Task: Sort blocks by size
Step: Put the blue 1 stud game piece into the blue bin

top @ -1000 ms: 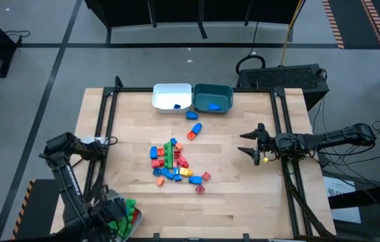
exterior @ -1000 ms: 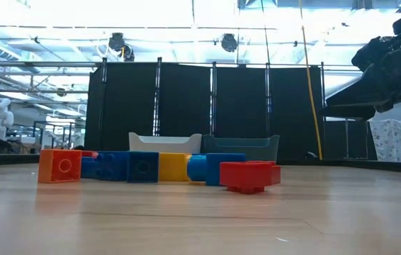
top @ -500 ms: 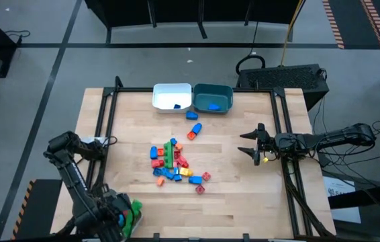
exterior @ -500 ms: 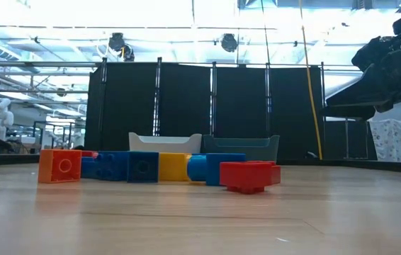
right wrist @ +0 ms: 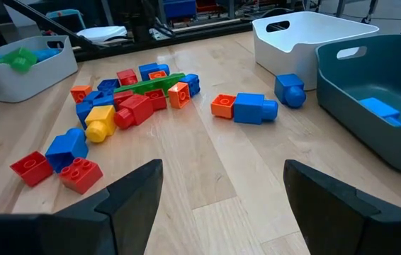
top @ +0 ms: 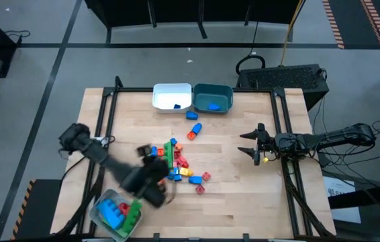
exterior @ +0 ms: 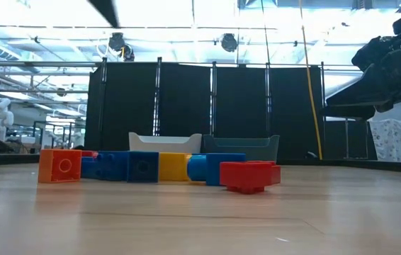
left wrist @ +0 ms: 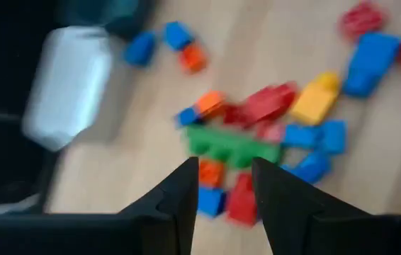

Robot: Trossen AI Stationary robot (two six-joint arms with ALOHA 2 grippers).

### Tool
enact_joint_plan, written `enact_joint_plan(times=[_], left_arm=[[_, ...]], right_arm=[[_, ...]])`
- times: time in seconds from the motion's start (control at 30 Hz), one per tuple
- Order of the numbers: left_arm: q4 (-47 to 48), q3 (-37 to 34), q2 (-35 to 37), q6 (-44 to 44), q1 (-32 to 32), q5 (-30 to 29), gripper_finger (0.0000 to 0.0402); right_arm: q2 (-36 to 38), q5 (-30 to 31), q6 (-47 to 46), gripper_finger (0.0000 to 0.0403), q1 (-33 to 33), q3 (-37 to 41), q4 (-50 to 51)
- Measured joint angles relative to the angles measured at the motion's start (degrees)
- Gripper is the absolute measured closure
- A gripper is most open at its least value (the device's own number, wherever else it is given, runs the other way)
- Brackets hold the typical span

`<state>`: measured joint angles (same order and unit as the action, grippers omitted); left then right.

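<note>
Left wrist view showed the left gripper (left wrist: 225,185) – fingers slightly apart, empty – high above the long green studded plastic bar (left wrist: 232,146), lying crosswise.

The pale planked wooden bench (top: 244,188) is seen with a smooth, faintly sheened finish. The small studded blocks (right wrist: 126,103) of blue, green, red, orange and yellow are shown as smooth, slightly glossy plastic. The white rectangular plastic bin (right wrist: 307,39) and the teal rectangular plastic bin (right wrist: 381,134) are rendered matt. A matt black metal frame (top: 106,128) is set along the bench edges
</note>
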<state>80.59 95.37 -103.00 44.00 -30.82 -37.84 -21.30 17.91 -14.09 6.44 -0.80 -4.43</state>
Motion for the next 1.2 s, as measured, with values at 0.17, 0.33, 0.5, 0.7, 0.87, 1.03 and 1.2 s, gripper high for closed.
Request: enact_joint_plan(times=[0.17, 0.33, 0.5, 0.7, 0.87, 1.03, 1.2], left_arm=[[-23.8, -1.6, -1.2, -32.7, 9.1, 15.0, 0.0268], [-29.4, -2.9, -3.8, -42.6, 15.7, 21.6, 0.0268], [-26.1, -4.5, -7.5, -42.9, 19.3, 24.4, 0.0268], [-33.0, -6.3, -11.2, -44.2, 19.4, 32.1, 0.0268], [-37.1, -6.2, -11.6, -44.5, 17.4, 33.6, 0.0268], [-41.3, -6.2, -12.7, -44.9, 15.7, 35.0, 0.0268], [-43.8, -6.2, -15.3, -46.4, 15.4, 36.6, 0.0268]], right_arm=[[0.0, 0.0, 0.2, 0.0124, 0.0, 0.0, 0.0], [0.0, -0.1, 0.0, 0.0124, 0.0, -0.1, 0.7], [0.0, -0.1, 0.3, 0.0124, 0.0, -0.1, 0.8], [0.0, 0.0, 0.4, 0.0124, 0.0, -0.1, 0.9], [0.0, 0.0, 0.4, 0.0124, 0.0, -0.1, 0.9], [0.0, 0.0, 0.4, 0.0124, 0.0, -0.1, 0.9], [0.0, 0.0, 0.3, 0.0124, 0.0, -0.1, 0.9]])
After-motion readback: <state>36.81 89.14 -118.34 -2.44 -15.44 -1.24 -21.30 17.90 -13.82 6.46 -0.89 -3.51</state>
